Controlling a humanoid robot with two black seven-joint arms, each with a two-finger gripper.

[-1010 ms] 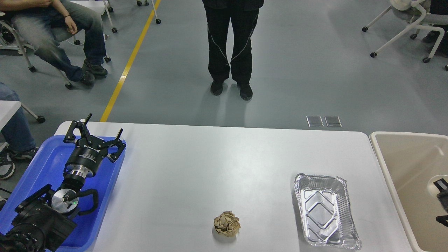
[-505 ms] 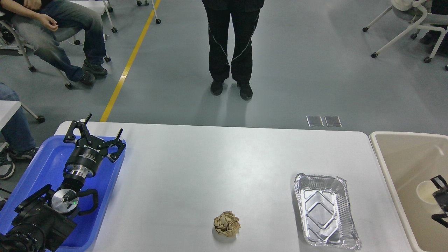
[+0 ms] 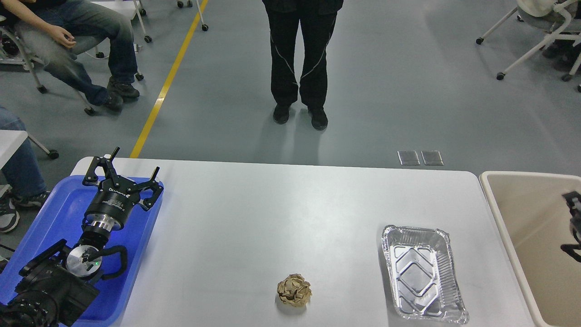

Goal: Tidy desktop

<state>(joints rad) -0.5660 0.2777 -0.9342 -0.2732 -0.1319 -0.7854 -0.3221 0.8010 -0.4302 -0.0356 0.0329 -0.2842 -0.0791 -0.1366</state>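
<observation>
2 items on desktop (image 3: pixel 281 213): paper ball (image 3: pixel 294 290), foil tray (image 3: pixel 423 273) | L hand (image 3: pixel 123 175) spread wide, empty | R hand (image 3: pixel 573 225) blurred, empty | lettering unreadable

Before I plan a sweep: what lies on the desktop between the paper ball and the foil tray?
Nothing; in the head view the desktop is bare between the crumpled paper ball and the foil tray.

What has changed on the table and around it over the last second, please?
The right gripper, at the frame's right edge over the beige bin, moved up and looks blurred. It released a pale round item. The left gripper over the blue tray, the paper ball, the foil tray and the desktop stayed put.
</observation>
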